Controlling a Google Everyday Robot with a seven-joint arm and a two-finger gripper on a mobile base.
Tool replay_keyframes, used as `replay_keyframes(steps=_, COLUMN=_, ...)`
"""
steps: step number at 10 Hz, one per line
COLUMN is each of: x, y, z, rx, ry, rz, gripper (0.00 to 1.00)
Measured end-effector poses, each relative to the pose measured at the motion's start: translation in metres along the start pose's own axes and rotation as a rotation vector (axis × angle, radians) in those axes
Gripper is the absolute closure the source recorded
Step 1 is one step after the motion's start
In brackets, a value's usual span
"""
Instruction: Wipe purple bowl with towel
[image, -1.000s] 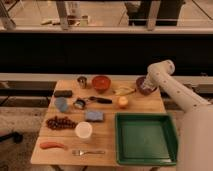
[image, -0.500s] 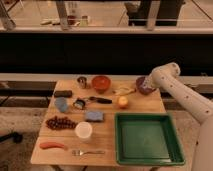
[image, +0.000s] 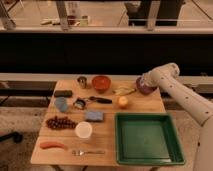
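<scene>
The purple bowl (image: 146, 87) sits at the back right of the wooden table (image: 107, 137). My gripper (image: 142, 80) is right at the bowl, over its left rim, at the end of the white arm (image: 185, 97) that reaches in from the lower right. It is shut. No towel can be made out; the arm's end covers part of the bowl.
An orange-red bowl (image: 101, 83) and a metal cup (image: 82, 81) stand at the back. An orange fruit (image: 122, 102), a blue sponge (image: 94, 116), grapes (image: 61, 122) and a white cup (image: 83, 130) lie mid-table. A green tray (image: 147, 139) fills the front right.
The arm's bend has swung slightly to the right while the gripper has stayed at the purple bowl. Nothing else on the table has moved.
</scene>
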Motion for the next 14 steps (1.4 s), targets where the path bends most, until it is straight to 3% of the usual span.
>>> replay_keyframes(steps=2, x=0.0038, y=-0.0015, z=0.0021, rx=0.015, ry=0.004, rz=-0.001, gripper=0.95)
replay_keyframes(steps=10, x=0.0107, y=0.0046, z=0.0005, rx=0.032, ry=0.017, rz=0.017, gripper=0.21)
replay_keyframes(steps=14, x=0.0067, y=0.0037, z=-0.0014, rx=0.041, ry=0.008, rz=0.015, gripper=0.2)
